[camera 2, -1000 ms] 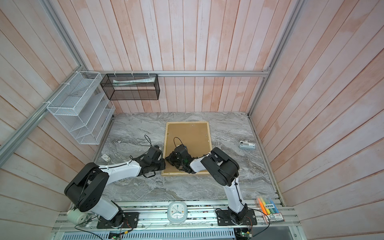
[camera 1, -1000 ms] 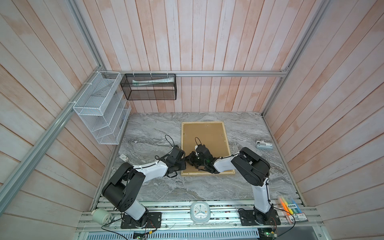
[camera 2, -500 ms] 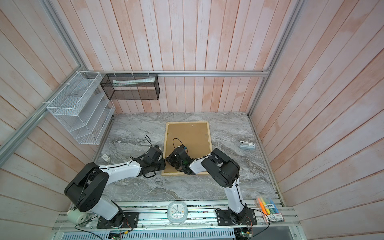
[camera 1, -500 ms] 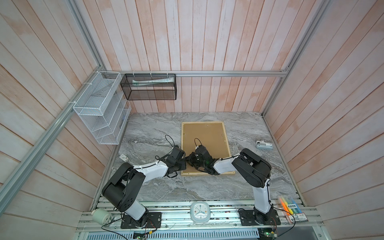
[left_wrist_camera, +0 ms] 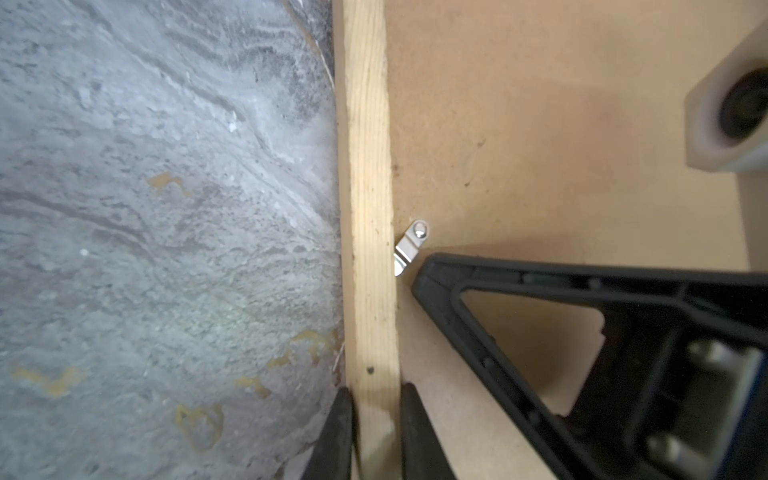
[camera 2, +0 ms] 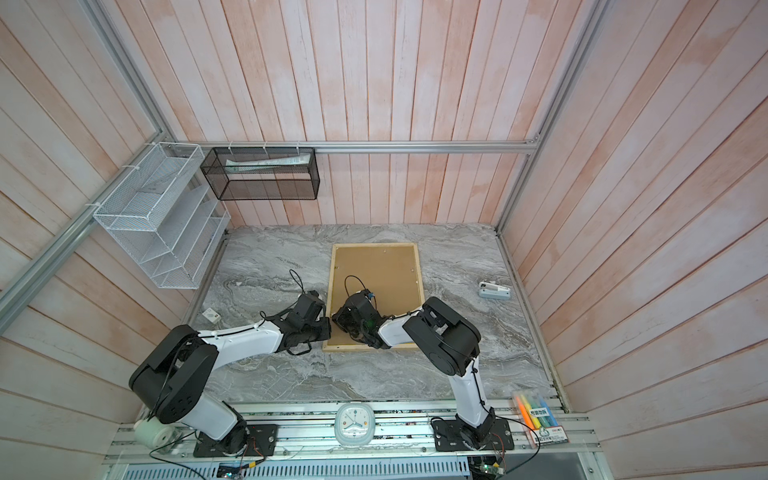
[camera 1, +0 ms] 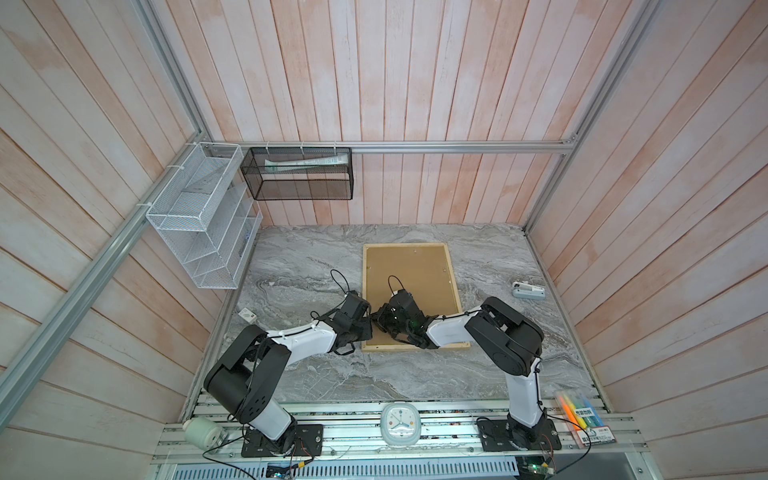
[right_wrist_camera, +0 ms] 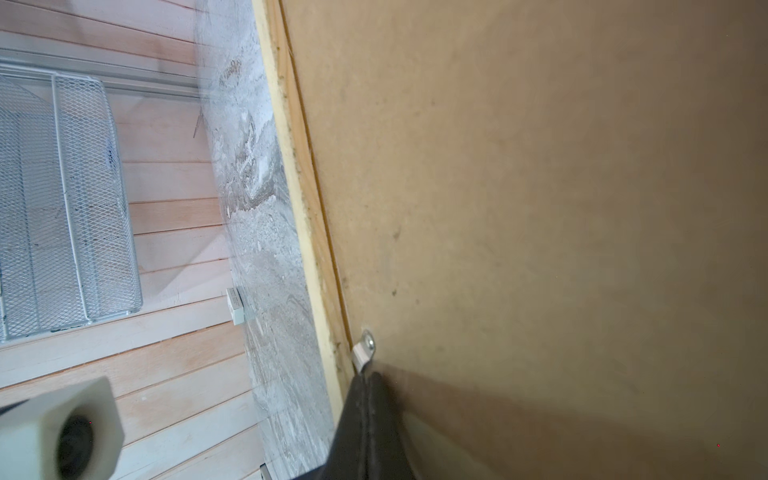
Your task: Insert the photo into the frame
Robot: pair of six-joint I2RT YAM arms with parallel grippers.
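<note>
The frame [camera 1: 454, 282] of pale wood lies flat on the marble table in both top views, with a brown backing board [camera 1: 415, 270] filling it. The photo is hidden. My left gripper [left_wrist_camera: 376, 399] is shut on the frame's left strip [left_wrist_camera: 368, 166], one finger on each side of it. My right gripper [right_wrist_camera: 368, 378] is shut, and its tip rests on the board against a small metal tab [right_wrist_camera: 363, 349] beside that strip. In both top views the two grippers meet at the frame's near left edge [camera 2: 328, 320].
A white mesh rack [camera 1: 199, 216] and a black mesh basket [camera 1: 299, 174] hang on the back left walls. A small white device [camera 1: 528, 291] lies at the table's right, a small white block [camera 1: 248, 316] at its left. A clock [camera 1: 400, 424] and markers [camera 1: 582, 415] sit on the front rail.
My right gripper has edged slightly left across the board toward the frame's left strip. The left arm and the frame have not moved.
</note>
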